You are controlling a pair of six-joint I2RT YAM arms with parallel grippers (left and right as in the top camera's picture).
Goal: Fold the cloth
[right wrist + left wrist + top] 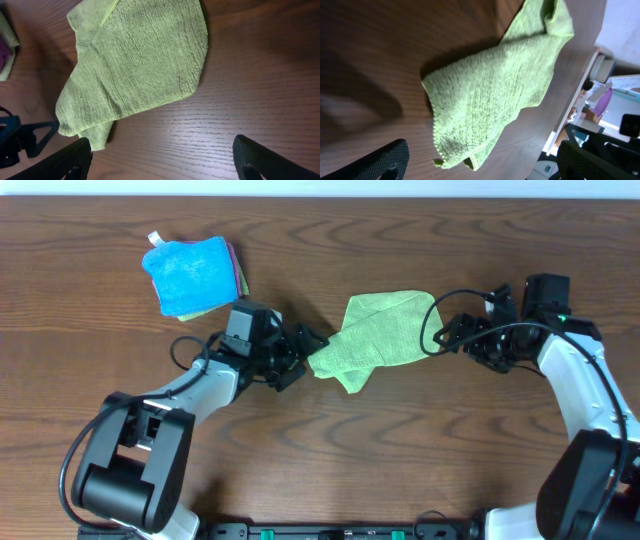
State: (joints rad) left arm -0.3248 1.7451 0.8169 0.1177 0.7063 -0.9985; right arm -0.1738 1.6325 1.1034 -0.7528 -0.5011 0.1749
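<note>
Overhead, the green cloth [380, 332] lies crumpled and partly doubled over on the dark wooden table [450, 450], roughly midway between the two arms. The left gripper [310, 356] sits at the cloth's left tip. In the left wrist view its jaws stand wide apart, with the cloth's [495, 95] near corner lying low between the fingers [385, 162]; whether either finger touches the fabric I cannot tell. The right gripper [441, 335] is just beside the cloth's right edge. Its wrist view shows both fingers [265, 160] spread wide over bare wood, with the cloth [140, 65] ahead of them and one folded corner reaching down near the left-hand finger. Well apart from the green cloth, up and to its left, a blue cloth [192, 273] tops a small stack, with what look like pink and yellow edges showing beneath it.
</note>
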